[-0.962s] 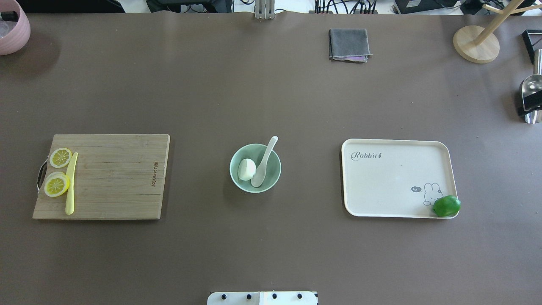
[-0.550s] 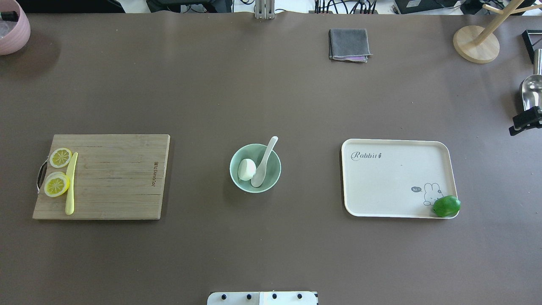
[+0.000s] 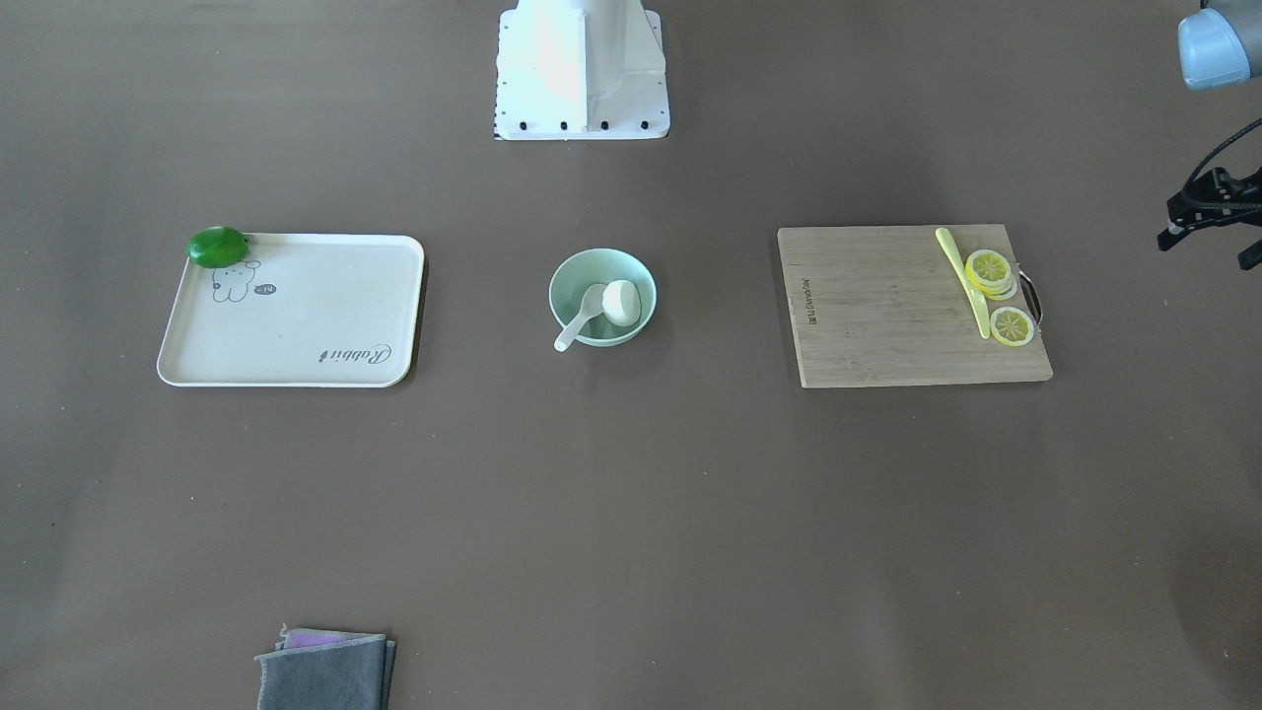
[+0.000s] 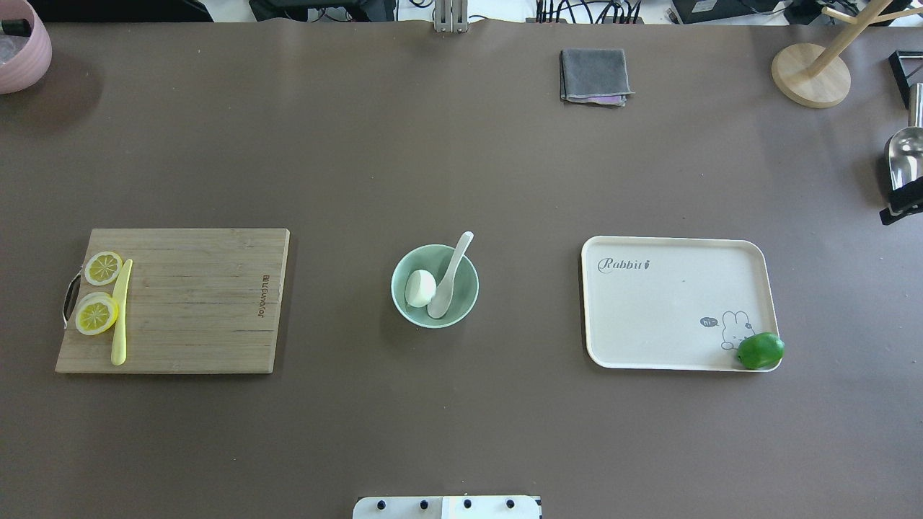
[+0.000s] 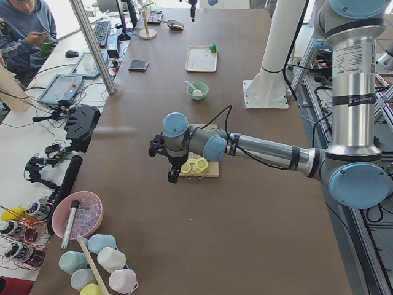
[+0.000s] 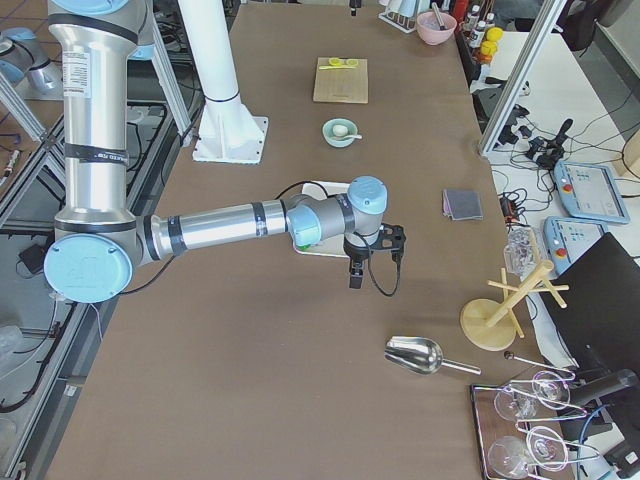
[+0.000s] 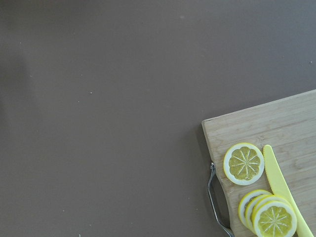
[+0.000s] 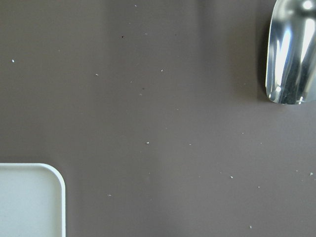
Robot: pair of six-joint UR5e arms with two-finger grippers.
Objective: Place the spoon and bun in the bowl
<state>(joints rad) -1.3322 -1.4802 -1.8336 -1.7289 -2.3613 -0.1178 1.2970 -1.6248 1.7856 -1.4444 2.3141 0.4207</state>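
The pale mint-green bowl (image 4: 435, 311) stands at the table's middle, between the board and the tray. The white bun (image 4: 420, 287) lies inside it on the left. The cream-white spoon (image 4: 448, 277) rests with its scoop in the bowl and its handle over the far rim. The bowl (image 3: 602, 333) also shows in the front-facing view. My left gripper (image 3: 1205, 251) hangs beyond the board's outer end, fingertips apart and empty. My right gripper (image 4: 903, 204) shows only as a black edge at the far right, and I cannot tell its state.
A wooden cutting board (image 4: 195, 303) with lemon slices (image 4: 97, 314) and a yellow knife (image 4: 120, 313) lies at the left. A cream tray (image 4: 670, 303) with a green fruit (image 4: 760, 350) lies at the right. A grey cloth (image 4: 594, 76), a metal scoop (image 4: 905, 155) and a wooden stand (image 4: 811, 76) are further off.
My right gripper has moved only slightly at the right edge of the overhead view. The bowl, bun and spoon have not moved.
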